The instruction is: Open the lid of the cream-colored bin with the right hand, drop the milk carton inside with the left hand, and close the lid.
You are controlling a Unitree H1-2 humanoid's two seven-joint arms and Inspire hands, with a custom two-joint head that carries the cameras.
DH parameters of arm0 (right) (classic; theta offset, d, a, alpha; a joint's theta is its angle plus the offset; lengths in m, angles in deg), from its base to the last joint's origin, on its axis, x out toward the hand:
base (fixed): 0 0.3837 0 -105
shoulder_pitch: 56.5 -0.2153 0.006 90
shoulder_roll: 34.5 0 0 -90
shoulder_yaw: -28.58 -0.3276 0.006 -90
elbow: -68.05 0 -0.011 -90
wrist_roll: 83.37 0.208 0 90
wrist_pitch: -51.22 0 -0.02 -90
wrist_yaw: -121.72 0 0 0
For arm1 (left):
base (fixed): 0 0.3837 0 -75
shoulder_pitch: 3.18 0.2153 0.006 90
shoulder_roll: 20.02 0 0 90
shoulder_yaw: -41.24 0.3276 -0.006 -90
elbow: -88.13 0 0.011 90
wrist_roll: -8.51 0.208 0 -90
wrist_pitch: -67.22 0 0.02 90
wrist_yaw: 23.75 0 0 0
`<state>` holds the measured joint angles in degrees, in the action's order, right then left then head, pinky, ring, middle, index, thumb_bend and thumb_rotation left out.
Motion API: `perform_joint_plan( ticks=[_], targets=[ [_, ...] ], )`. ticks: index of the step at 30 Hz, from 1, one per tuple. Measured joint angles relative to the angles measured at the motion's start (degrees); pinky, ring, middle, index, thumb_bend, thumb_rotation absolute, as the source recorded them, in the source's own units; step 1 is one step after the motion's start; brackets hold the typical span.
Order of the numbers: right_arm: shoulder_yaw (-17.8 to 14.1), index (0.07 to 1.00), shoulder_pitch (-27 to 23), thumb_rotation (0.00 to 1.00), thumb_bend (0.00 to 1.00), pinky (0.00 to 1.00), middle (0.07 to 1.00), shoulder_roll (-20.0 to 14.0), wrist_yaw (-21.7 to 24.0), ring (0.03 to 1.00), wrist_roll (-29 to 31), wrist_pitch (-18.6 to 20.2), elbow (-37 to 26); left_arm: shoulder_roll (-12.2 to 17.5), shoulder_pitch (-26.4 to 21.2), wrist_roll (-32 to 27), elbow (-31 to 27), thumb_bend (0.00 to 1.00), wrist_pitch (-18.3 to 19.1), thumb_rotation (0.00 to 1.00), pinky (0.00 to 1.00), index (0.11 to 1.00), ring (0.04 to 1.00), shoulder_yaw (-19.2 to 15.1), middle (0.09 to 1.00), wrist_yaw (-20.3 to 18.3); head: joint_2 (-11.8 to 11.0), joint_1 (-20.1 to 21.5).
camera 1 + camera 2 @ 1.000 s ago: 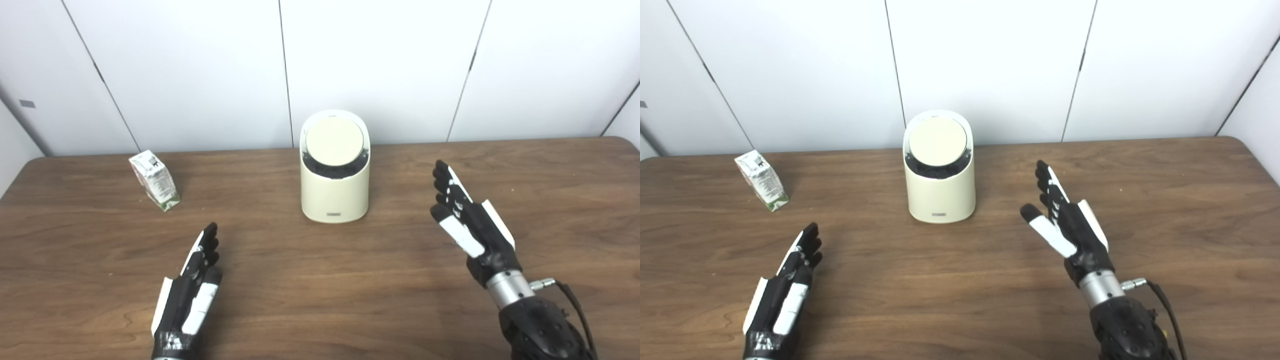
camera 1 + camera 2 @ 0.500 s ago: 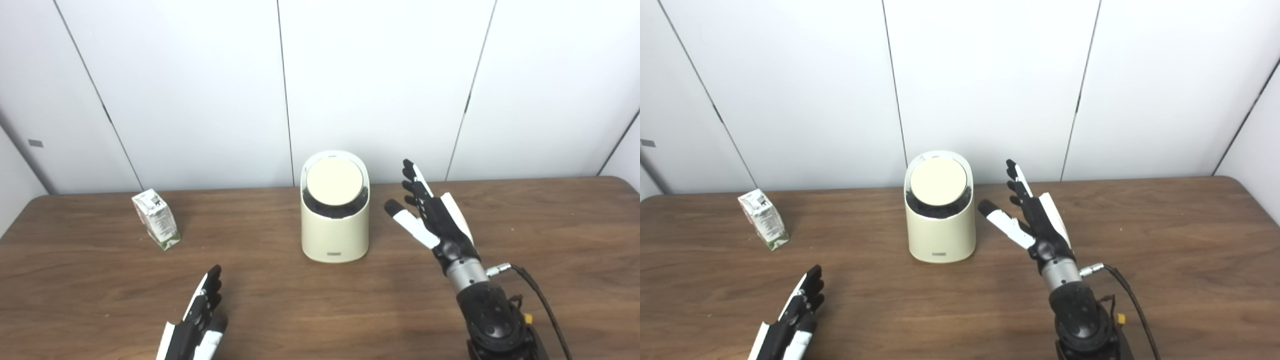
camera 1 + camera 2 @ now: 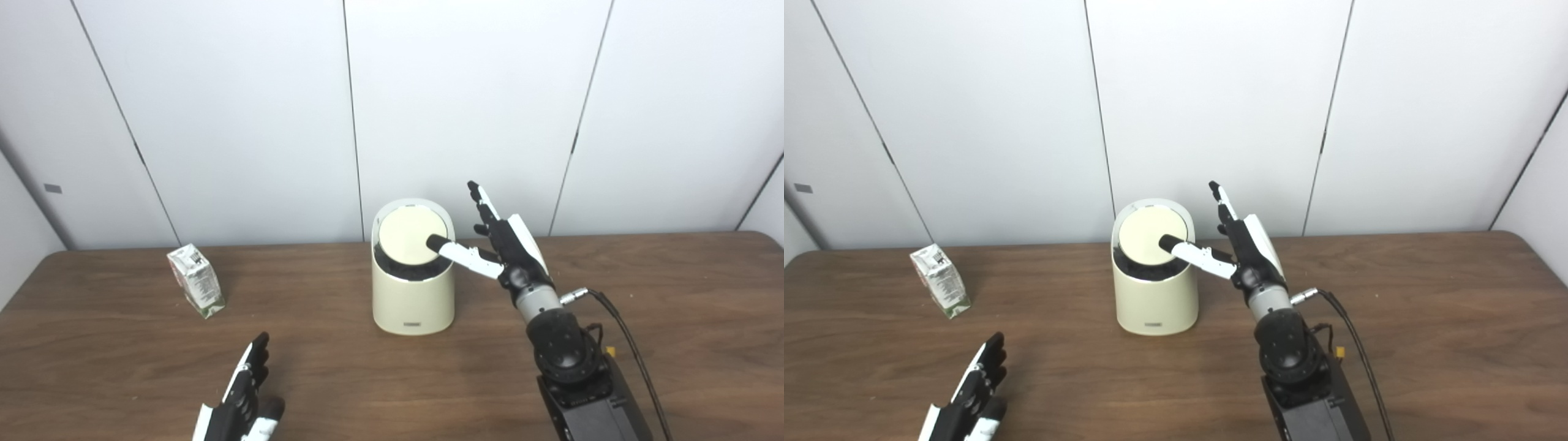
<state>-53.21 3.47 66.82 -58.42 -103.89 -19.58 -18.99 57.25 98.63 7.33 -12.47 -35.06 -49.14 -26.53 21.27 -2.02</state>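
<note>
Lid-opening step: the right hand (image 3: 502, 248), fingers spread, thumb over the cream bin's (image 3: 413, 294) lid (image 3: 407, 236) at frame centre, needs to press next.

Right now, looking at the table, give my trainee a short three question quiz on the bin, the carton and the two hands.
1. True or false: the left hand holds the small white and green milk carton.
2. Which part of the right hand reaches over the round cream-colored lid: A) thumb, B) wrist, C) cable?
3. Fill in: the carton stands on the brown wooden table to the ___ of the cream-colored bin, as the camera sees it.

Key: 1 false, the hand is open and apart from the carton. 2 A. 3 left.
</note>
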Motion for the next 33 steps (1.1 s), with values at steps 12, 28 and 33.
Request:
perform_joint_plan(
  ticks=[12, 28, 33],
  targets=[
    [1.69, 1.0, -5.89, 0.52, 0.93, 0.82, 0.999, -0.09, -4.2, 0.943, -4.02, -1.96, 9.23, -0.23, -0.59, 2.54, 0.39, 0.81, -0.28, 0.74, 1.0, 1.0, 1.0, 0.65, 1.0, 0.54, 0.09, -1.14],
    [2.48, 1.0, -7.89, 0.39, 0.88, 0.98, 1.0, -1.54, -5.7, 1.0, -6.04, -5.58, 13.59, -0.4, -0.66, 4.84, 0.4, 0.76, -0.31, 0.72, 1.0, 1.0, 1.0, 1.09, 1.0, 0.56, 1.14, -1.58],
    [3.31, 1.0, -8.41, 0.33, 0.93, 0.98, 1.0, -2.75, -5.96, 1.0, -7.62, -6.61, 13.51, -0.45, -0.7, 5.03, 0.4, 0.75, -0.32, 0.73, 1.0, 1.0, 1.0, 1.18, 1.0, 0.56, 1.23, -1.58]
  ],
)
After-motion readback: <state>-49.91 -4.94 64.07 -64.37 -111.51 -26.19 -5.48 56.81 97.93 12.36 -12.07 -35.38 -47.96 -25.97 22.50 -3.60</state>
